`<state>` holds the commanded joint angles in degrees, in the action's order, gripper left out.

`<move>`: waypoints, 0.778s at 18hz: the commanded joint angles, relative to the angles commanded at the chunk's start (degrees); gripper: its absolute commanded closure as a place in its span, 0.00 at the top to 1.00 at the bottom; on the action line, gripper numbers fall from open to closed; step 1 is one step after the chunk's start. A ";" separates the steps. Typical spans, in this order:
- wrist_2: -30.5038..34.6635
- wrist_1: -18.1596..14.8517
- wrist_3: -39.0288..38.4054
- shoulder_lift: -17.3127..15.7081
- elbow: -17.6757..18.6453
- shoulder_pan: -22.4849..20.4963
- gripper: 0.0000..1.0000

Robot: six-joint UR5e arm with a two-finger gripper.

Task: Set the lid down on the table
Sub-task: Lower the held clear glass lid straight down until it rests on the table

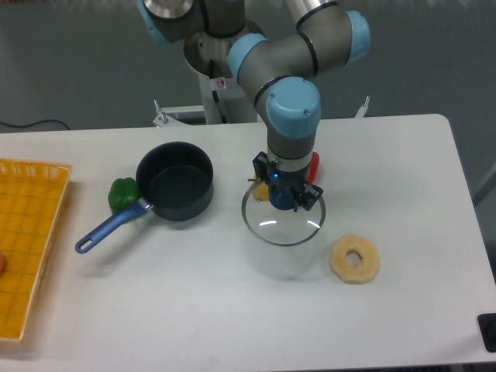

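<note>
The lid [284, 225], round clear glass with a thin silver rim, hangs level a little above the white table [178, 310], right of the saucepan. Its faint shadow lies on the table just below it. My gripper [283, 198] points straight down over the lid's middle and is shut on the lid's blue knob. The fingertips are partly hidden by the gripper body.
The dark blue saucepan [176, 182] with a blue handle stands uncovered left of the lid, with a green pepper [122, 194] beside it. A beige doughnut [355, 260] lies to the lower right. A yellow-orange grid tray [27, 240] is at the left edge. A red object [314, 164] sits behind the gripper.
</note>
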<state>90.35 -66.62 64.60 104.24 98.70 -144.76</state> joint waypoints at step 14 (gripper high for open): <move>0.09 1.76 -5.09 2.20 -0.44 1.49 0.51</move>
<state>90.44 -64.87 59.51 106.43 98.26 -143.27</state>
